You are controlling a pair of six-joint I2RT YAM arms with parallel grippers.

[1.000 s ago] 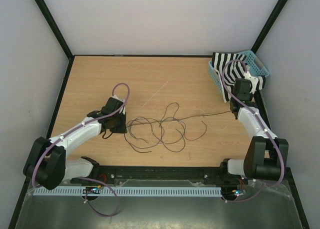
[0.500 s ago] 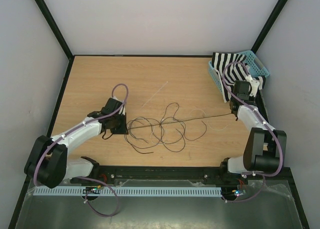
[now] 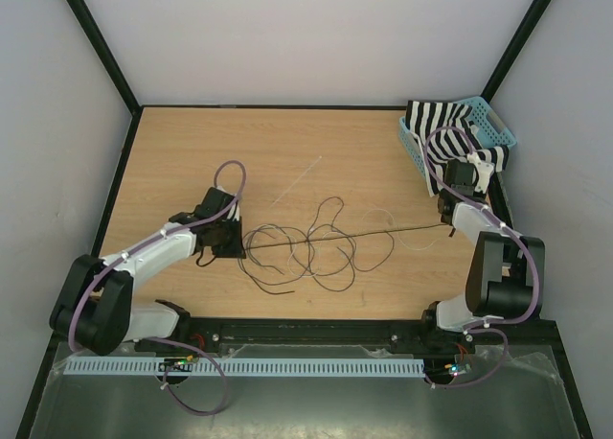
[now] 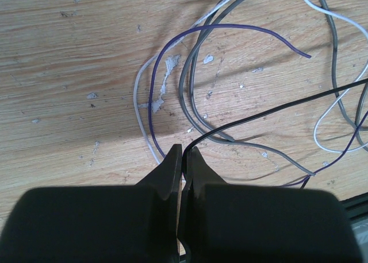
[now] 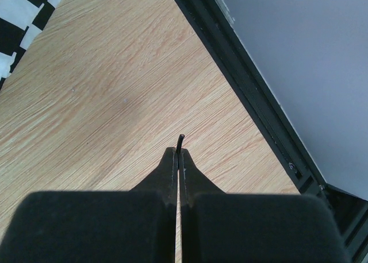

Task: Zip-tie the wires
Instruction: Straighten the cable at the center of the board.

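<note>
Left fingers (image 4: 171, 166) are closed on a black strand (image 4: 260, 110), pinched right at their tips. They sit toward the bench's (image 3: 192, 151) left edge, at the left end of the wires (image 3: 308, 255). Right fingers (image 5: 171, 166) are closed too, w/ a short stub of wire end poking past the tips, close to the right edge. It looks like the same strand at both ends.

Changed over the last sec: the right arm has drawn back a little along the right edge toward the front. The strand btwn the two arms, which sagged a bit, now runs almost straight across the bench. The left arm has hardly moved. The other wires stay in loose loops & curls mid-bench, nearer the front edge.

For the task: prob. one strand is being pulled out straight, i.e. sorting the tangle before bundling. Nothing is gathered yet. The zip tie (image 3: 295, 183) lies untouched on bare wood, farther back than the loops and clear of both arms. Both arms are busy, so one must let go before the tie can be picked up. The basket (image 3: 500, 130) w/ striped cloth (image 3: 448, 144) sits in the far right corner, not involved.
</note>
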